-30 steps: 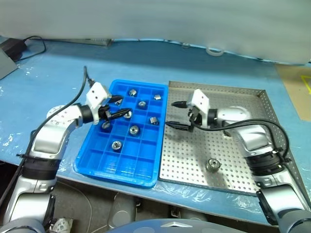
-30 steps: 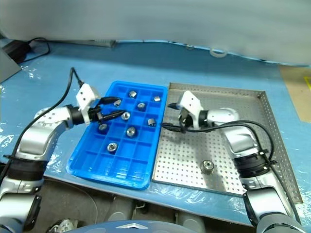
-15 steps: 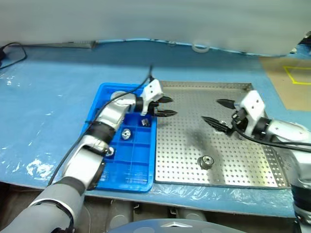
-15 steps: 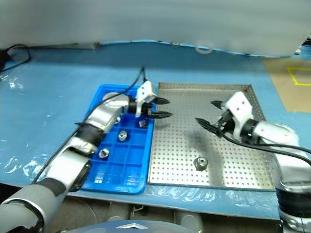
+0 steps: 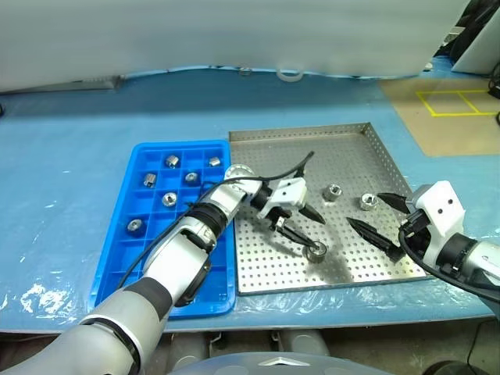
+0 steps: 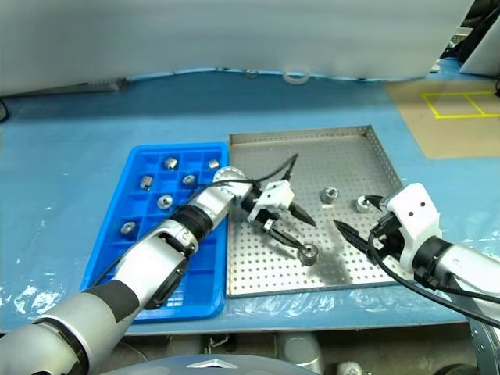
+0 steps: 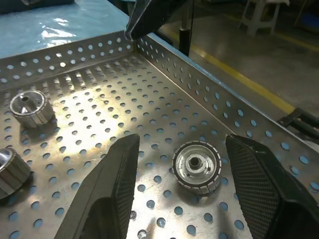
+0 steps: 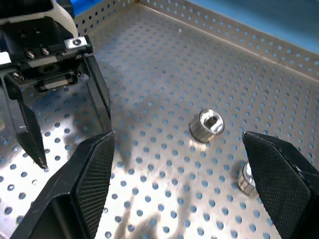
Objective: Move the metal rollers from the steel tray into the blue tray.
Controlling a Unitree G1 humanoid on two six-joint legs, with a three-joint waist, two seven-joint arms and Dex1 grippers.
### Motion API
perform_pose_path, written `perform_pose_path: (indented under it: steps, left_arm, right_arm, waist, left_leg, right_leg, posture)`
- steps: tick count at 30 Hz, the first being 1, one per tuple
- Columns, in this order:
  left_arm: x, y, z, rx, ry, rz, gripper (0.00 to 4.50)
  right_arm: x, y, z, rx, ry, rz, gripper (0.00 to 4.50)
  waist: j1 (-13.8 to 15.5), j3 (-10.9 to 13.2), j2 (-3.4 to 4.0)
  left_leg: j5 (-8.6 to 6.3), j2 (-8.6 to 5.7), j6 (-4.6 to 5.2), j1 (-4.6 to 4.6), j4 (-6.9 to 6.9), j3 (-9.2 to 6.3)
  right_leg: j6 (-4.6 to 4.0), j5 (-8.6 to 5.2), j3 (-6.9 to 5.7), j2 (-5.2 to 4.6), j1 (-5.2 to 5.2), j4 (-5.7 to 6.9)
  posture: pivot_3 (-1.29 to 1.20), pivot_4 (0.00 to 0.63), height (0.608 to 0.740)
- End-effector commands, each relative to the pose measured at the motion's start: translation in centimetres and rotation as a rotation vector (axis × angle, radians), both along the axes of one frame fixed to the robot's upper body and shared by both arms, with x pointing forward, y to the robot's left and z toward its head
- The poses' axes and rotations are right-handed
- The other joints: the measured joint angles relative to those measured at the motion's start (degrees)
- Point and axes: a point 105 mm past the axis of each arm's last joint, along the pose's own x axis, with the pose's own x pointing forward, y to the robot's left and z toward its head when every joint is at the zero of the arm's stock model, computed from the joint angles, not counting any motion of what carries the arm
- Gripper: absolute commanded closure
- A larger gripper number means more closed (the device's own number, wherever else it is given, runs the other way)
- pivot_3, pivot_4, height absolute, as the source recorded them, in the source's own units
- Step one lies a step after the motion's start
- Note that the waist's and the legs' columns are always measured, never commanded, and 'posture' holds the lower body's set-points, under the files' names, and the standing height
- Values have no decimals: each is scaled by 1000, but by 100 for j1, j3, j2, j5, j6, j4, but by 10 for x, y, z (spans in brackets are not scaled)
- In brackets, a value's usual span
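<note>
On the left, the blue tray (image 5: 117,258) is lying with six metal rollers (image 5: 171,161) already sitting in separate compartments toward its far end, its near compartments standing bare. Just beside it to the right, rim to rim, the steel tray (image 5: 344,137) is holding three more rollers.

The left arm is reaching across from the blue tray over the steel tray, and the left gripper (image 5: 301,226) is hanging with its fingers spread and nothing between them. The nearest roller (image 5: 316,251) is standing on end near the tray's front rim, hole facing up, so it is offering the same round side from any direction. In the left wrist view this roller (image 7: 196,166) is lying between the two fingertips (image 7: 124,154) and slightly ahead of them, apart from both; I judge a short push forward and down would be enough to bracket it.

Further right, two rollers (image 5: 333,191) (image 5: 367,203) are resting close together toward the middle of the tray. The right gripper (image 5: 384,217) is hovering at the tray's right edge, jaws wide and empty, pointing toward that pair. So the left gripper is the nearer one to the front roller, the right gripper to the pair.
</note>
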Motion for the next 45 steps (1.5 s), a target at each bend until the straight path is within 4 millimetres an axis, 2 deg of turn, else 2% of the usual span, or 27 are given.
perform_pose_path:
  steps: [1, 8, 14, 21, 24, 26, 31, 35, 37, 40, 45]
  left_arm:
    - [-8, -15, 3, -28, -44, -40, 1617]
    - [-18, -30, -10, -12, -47, -32, 1617]
    - [-14, -26, -25, 46, -78, 15, 1617]
    - [-10, -19, -40, 111, -84, 59, 1617]
    - [-7, -18, -39, 110, -83, 76, 2094]
    - [-6, -17, -38, 102, -96, 88, 2662]
    - [-2, -17, -33, 62, -100, 117, 2645]
    - [-2, -22, -17, -63, 3, 160, 2645]
    - [-3, -19, -19, -78, 26, 179, 2645]
    - [-2, -15, -23, -84, -3, 224, 2645]
    - [-2, -10, -9, -164, -17, 281, 2645]
  right_arm:
    - [-9, 1, 10, -30, -33, -13, 233]
    - [-20, -1, 3, -48, 11, -50, 233]
    - [-26, -1, -2, -58, 35, -66, 233]
    - [-19, 4, 0, -56, 25, -61, 233]
    - [-16, 5, 0, -55, 23, -56, 233]
    - [-14, 5, 0, -55, 25, -54, 233]
    - [-11, 3, -3, -48, 31, -47, 233]
    - [-18, 5, -12, -34, 66, -39, 233]
    - [-21, 8, -15, -26, 80, -27, 233]
    - [-25, 12, -18, -12, 100, -11, 233]
    - [-33, 20, -23, 5, 141, 21, 233]
  waist:
    - [-79, 0, -1]
    - [-425, 0, 0]
    - [-703, 0, 1]
    - [-1028, 0, 1]
    - [-1080, 0, 1]
    - [-1106, 0, 1]
    - [-1114, 0, 1]
    - [-1109, 0, 2]
    - [-1108, 0, 2]
    - [-1111, 0, 2]
    - [-1102, 1, 2]
  left_leg:
    - [-2, -3, 4, -3, 0, 1]
    - [-9, -4, 12, -6, 0, 0]
    - [-28, -5, 6, 8, -5, -17]
    - [-46, -28, 26, 2, -4, -16]
    - [-50, -28, 30, 6, -4, -18]
    - [-54, -29, 36, 6, -4, -19]
    - [-59, -38, 45, 6, -2, -18]
    - [-62, -44, 50, 6, -3, -18]
    - [-64, -45, 54, 3, -4, -18]
    - [-67, -45, 61, 3, -4, -18]
    - [-71, -46, 54, 4, -3, -18]
  right_leg:
    - [0, 0, 0, -3, -1, -4]
    - [3, -1, -8, -3, 5, -21]
    - [27, 6, -29, -2, 54, -90]
    - [26, 8, -29, -21, 62, -114]
    - [27, 8, -33, -20, 74, -126]
    - [27, 8, -33, -22, 79, -133]
    - [25, 9, -33, -30, 85, -139]
    - [26, 9, -38, -39, 84, -138]
    - [25, 9, -42, -43, 83, -138]
    - [25, 9, -43, -46, 84, -139]
    - [25, 9, -44, -46, 85, -138]
  posture:
    - [-766, 150, 740]
    - [-807, 150, 740]
    - [-811, 150, 740]
    - [-788, 150, 740]
    - [-776, 150, 740]
    - [-766, 150, 740]
    - [-747, 150, 740]
    - [-733, 150, 740]
    - [-722, 150, 740]
    - [-708, 150, 740]
    - [-696, 150, 740]
